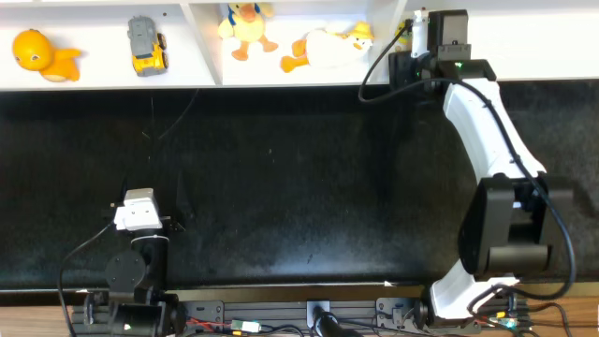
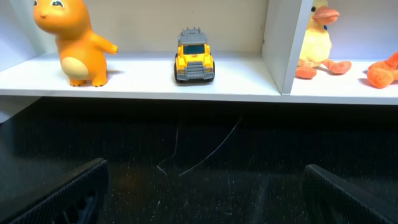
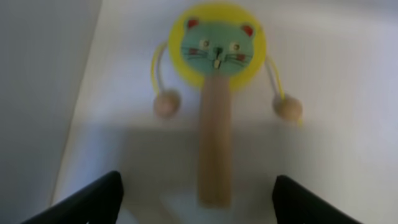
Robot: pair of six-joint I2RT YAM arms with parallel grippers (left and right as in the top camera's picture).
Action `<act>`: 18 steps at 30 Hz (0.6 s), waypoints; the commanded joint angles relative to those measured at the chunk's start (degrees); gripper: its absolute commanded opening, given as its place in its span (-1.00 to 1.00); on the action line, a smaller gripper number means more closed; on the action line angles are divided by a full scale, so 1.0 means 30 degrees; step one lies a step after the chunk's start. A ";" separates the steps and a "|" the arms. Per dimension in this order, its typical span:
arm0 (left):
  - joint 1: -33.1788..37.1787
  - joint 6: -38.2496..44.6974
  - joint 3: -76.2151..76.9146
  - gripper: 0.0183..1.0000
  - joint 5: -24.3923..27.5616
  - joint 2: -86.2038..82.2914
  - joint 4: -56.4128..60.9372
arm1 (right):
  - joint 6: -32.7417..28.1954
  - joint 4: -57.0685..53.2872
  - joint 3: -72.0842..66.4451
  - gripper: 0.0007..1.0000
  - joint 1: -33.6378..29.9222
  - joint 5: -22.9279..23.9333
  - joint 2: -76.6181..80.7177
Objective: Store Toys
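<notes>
Right wrist view gives the rattle drum [image 3: 214, 106] close up: green cat face, yellow rim, wooden handle, two corded beads, lying flat on the white shelf [image 3: 348, 124] beside a compartment wall. Right end effector [image 3: 199, 193] hangs wide open (empty) at its handle end; left end effector [image 2: 202, 193], likewise wide and empty, over the black bench [image 2: 199, 143]

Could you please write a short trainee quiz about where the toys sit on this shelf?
1. True or false: the toy truck shares a compartment with the orange plush.
2. Which toy lies below the open right pincer? A) cat-face rattle drum B) ball C) book
3. How many plush toys are in the middle compartment?
Key: 1 true; 2 A; 3 two, the yellow duck and the white plush.
</notes>
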 commanded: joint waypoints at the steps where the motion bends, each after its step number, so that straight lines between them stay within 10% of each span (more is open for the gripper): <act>1: 0.0073 0.0226 -0.0066 1.00 -0.0138 -0.0175 -0.0007 | -0.0080 -0.1770 0.0175 0.66 0.0299 0.1326 -0.1537; 6: 0.0073 0.0226 -0.0066 1.00 -0.0138 -0.0175 0.0000 | -0.0131 -0.3643 -0.0146 0.99 0.0299 0.2142 -0.2871; 18: 0.0073 0.0226 -0.0066 1.00 -0.0138 -0.0175 -0.0007 | 0.0168 -0.4554 -0.9114 1.00 0.0313 0.2608 -1.2211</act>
